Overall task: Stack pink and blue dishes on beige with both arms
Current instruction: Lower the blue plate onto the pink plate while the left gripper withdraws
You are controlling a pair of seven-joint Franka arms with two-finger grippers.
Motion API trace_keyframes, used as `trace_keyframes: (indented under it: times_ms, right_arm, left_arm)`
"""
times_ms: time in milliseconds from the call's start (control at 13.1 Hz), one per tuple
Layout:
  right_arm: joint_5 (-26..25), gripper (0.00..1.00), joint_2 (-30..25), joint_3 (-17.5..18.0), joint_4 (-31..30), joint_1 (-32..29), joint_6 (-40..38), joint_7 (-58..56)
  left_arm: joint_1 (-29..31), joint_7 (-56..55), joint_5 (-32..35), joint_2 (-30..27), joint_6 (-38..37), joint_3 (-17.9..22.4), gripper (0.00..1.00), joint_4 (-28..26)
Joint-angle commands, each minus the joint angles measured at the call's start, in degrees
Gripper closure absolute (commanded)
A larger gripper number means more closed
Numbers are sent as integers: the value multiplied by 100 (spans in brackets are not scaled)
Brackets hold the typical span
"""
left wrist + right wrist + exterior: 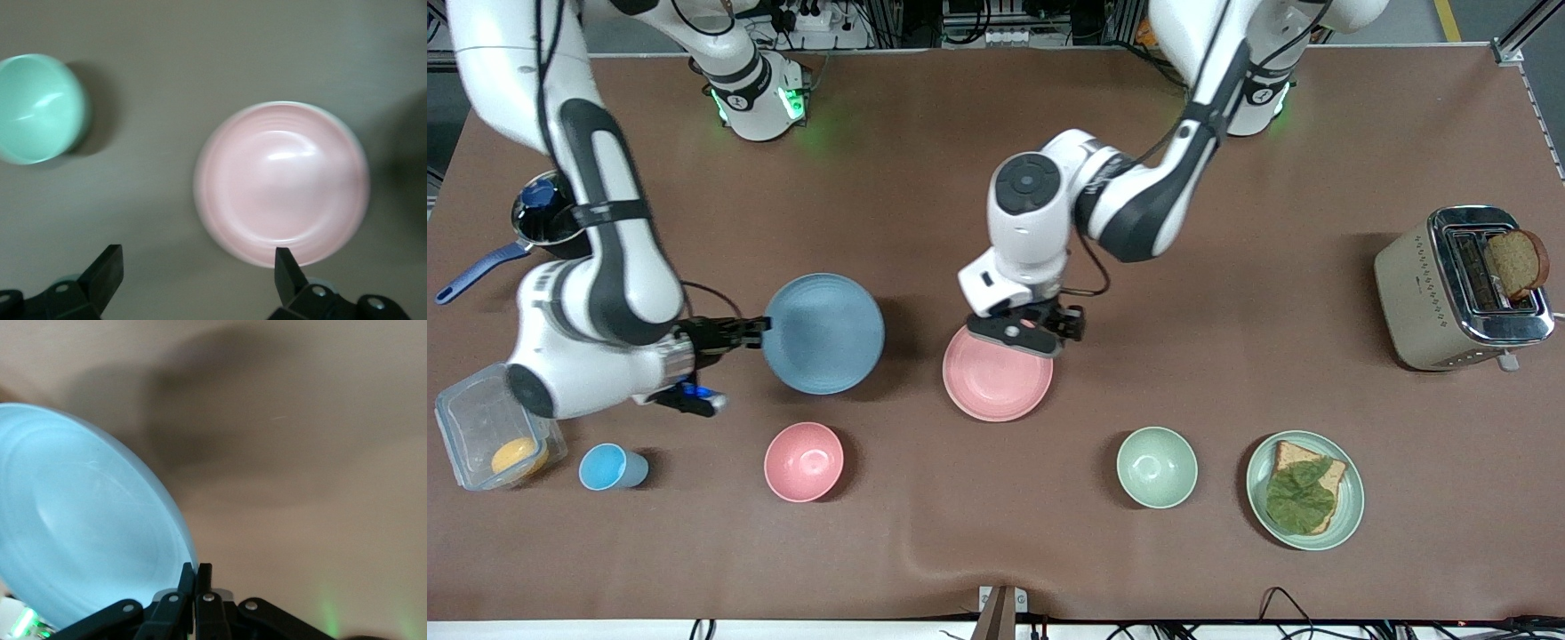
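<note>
The light blue plate hangs a little above the table, gripped at its rim toward the right arm's end by my right gripper. The right wrist view shows that gripper shut on the tilted blue plate. The pale pink plate lies flat near the table's middle. My left gripper hovers over its rim, on the side farther from the front camera. In the left wrist view the left gripper is open and empty, one finger at the pink plate's edge. No beige plate shows.
Nearer the front camera stand a blue cup, a pink bowl, a green bowl and a green plate with bread and leaf. A toaster stands at the left arm's end. A clear container and a pot stand at the right arm's end.
</note>
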Motion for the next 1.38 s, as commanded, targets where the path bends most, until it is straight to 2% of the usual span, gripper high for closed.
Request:
trace_keyframes:
  times_ms: [0,382,611,764,840,917,1069,1299]
  right_arm:
    - [408,100,243,-49,96,661,607,784]
    - [865,100,840,-49,218,1699,2436,1761]
    - [1033,100,1008,-49,377,1920,2587,1999]
    - [1050,100,1061,-49,386,1990,2771,2017]
    - [1042,35,1061,-49,386,2025,2920,2000]
    - [1007,0,1052,-58,386,2017,2930,1886]
    - [998,0,947,-75,499,1877,2825,1868]
    - [893,0,894,-102,728,1614,2195,1684]
  left_arm:
    - [779,97,85,-247,-346,-71,0,-151]
    - [2081,80,41,-502,-1091,-63,0,-151]
    - [2495,89,41,-905,-1540,-71,0,-143]
    - [2776,237,-212,-1291,-2006,-133,0,-143]
    - [2803,499,-379,-1502,-2156,-124,0,-151]
    - [2847,806,-563,-1678,-2262,-124,0,-143]
    - [2882,923,-785,-1977,-2298,-107,0,-142]
    - [2882,994,-724,-2023,-2500,-98,0,-134]
